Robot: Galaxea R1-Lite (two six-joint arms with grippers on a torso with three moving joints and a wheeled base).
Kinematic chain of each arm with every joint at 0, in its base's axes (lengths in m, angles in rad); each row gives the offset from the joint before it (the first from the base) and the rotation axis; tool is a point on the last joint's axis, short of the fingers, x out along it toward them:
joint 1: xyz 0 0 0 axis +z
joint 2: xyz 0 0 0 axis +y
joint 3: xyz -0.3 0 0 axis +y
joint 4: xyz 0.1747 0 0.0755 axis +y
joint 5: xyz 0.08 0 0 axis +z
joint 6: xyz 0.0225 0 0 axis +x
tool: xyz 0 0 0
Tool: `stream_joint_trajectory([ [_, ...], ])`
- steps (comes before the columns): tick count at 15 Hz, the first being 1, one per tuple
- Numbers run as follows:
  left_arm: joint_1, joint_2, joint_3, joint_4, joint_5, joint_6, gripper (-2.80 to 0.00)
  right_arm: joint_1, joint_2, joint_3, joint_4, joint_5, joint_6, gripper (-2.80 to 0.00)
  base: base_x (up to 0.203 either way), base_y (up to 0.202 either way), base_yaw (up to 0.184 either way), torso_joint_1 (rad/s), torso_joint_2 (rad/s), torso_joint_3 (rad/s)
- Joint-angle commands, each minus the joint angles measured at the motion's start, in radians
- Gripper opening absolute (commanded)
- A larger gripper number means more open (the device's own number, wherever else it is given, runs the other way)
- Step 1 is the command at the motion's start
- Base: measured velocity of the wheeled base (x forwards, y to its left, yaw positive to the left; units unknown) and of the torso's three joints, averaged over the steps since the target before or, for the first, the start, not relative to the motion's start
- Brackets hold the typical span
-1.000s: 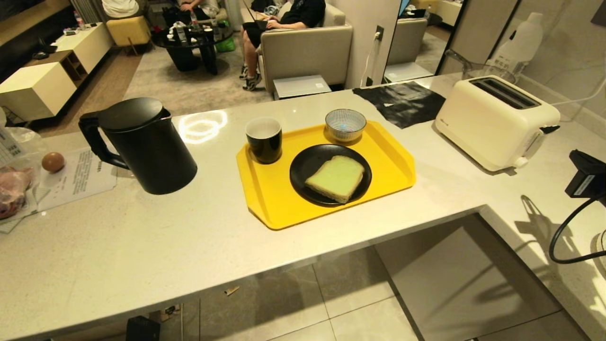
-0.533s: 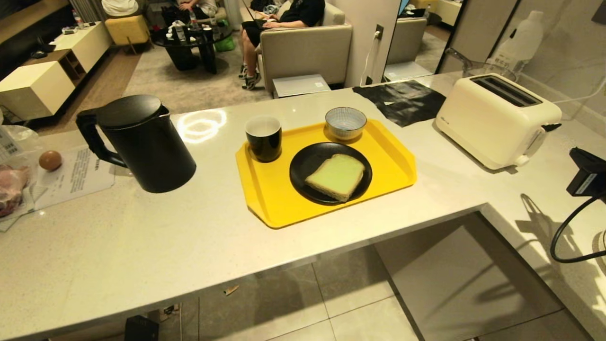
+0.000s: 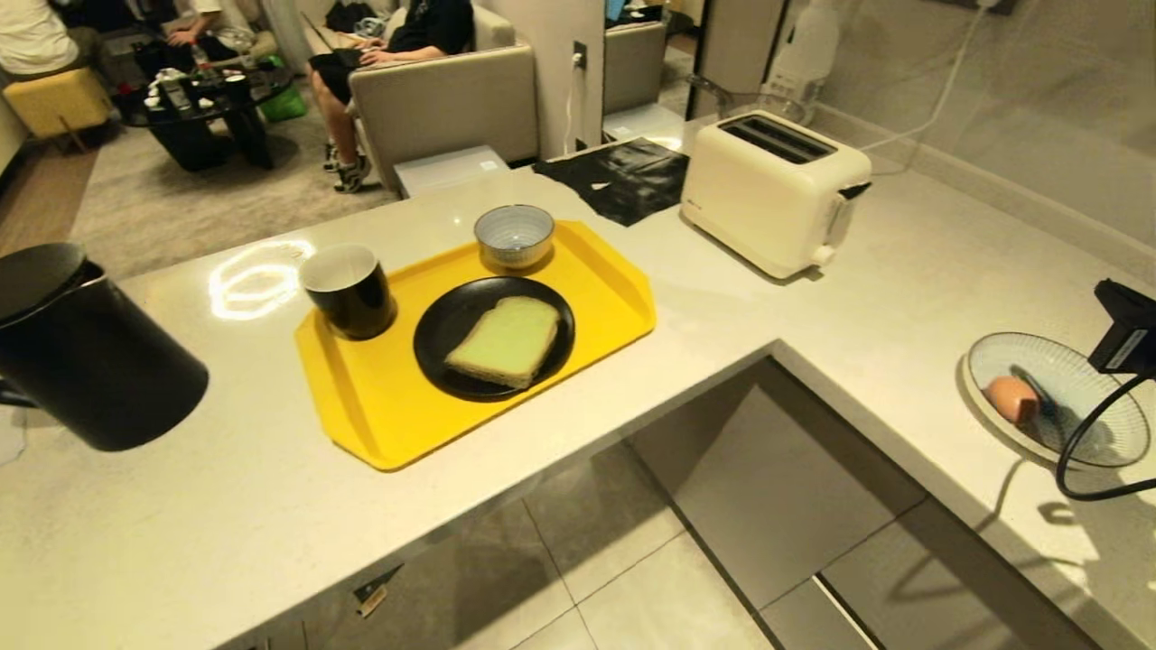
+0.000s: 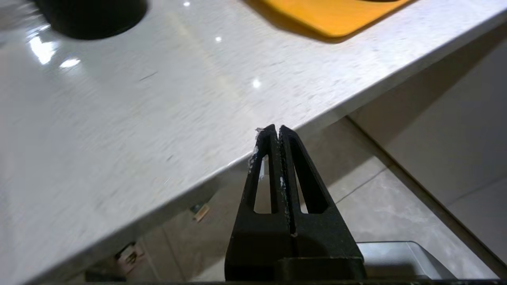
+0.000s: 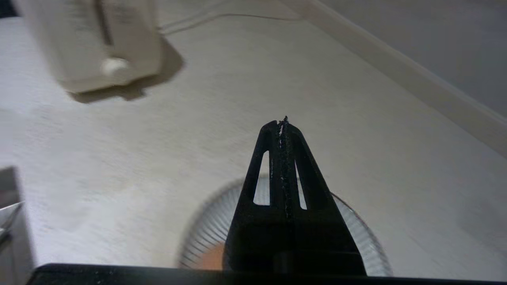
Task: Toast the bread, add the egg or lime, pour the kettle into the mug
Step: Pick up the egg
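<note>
The pale green bread [image 3: 506,341] lies on a black plate [image 3: 442,348] on the yellow tray [image 3: 379,411]. The black mug [image 3: 348,289] stands at the tray's back left corner. The black kettle [image 3: 90,361] stands at the counter's far left, partly cut off by the frame. An orange-brown egg [image 3: 1011,397] lies on a striped plate [image 3: 1084,379] at the far right. No lime is in view. My right gripper [image 5: 283,122] hangs shut and empty above that plate [image 5: 206,233]. My left gripper [image 4: 276,130] is shut and empty, low by the counter's front edge.
A cream toaster [image 3: 772,190] stands behind and to the right of the tray, its slots upward. A small striped bowl [image 3: 514,235] sits on the tray's far edge and a black cloth [image 3: 619,176] lies behind it. People sit on a sofa beyond the counter.
The whole head view has swung to the right: the kettle now sits at the left edge and the striped plate with an egg has come into view. Nothing on the counter has moved.
</note>
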Motion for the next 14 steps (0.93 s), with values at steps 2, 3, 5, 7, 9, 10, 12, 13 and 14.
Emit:
stream_joint_trajectory([
  [2,0.001,-0.001,0.000,0.000,0.000,0.000,-2.80,-0.001,0.000,0.001,-0.006,0.001,-0.001,-2.80,0.001,0.008,-0.173,0.002,0.00,0.001],
  [3,0.001,0.000,0.000,0.000,0.000,0.000,-2.80,-0.001,-0.003,-0.001,-0.006,0.003,-0.001,-2.80,-0.001,0.006,-0.168,-0.001,0.00,0.002],
  [5,0.001,-0.001,0.000,0.000,0.000,0.000,-2.80,-0.001,-0.006,0.001,-0.003,0.003,-0.002,-2.80,0.000,0.007,-0.141,0.001,0.00,0.006],
  [7,0.001,0.001,0.000,0.000,0.000,0.000,-2.80,-0.001,-0.011,-0.001,-0.003,0.016,-0.001,-2.80,0.000,0.001,-0.034,0.001,0.00,-0.003],
  [9,0.002,0.000,0.000,0.000,0.000,0.000,-2.80,-0.001,-0.019,0.001,-0.003,0.021,-0.001,-2.80,0.000,0.000,0.000,0.000,0.00,0.000],
  [10,0.002,-0.001,0.000,0.000,0.000,0.000,-2.80,-0.001,-0.024,0.002,-0.001,0.021,0.000,-2.80,0.000,0.000,0.000,0.000,0.00,0.000],
  [12,0.000,-0.001,0.000,0.000,0.000,0.000,-2.80,-0.001,-0.032,0.008,-0.001,0.023,0.024,-2.80,0.000,0.000,0.000,0.000,0.00,0.000],
  [13,0.001,0.000,0.000,0.000,0.000,0.000,-2.80,-0.001,-0.038,0.007,0.002,0.037,0.036,-2.80,0.000,0.000,0.000,0.000,0.00,0.000],
  [14,0.000,0.000,0.000,0.000,0.000,0.000,-2.80,-0.001,-0.040,0.004,0.024,0.068,0.055,-2.80,0.000,0.000,0.000,0.000,0.00,0.000],
])
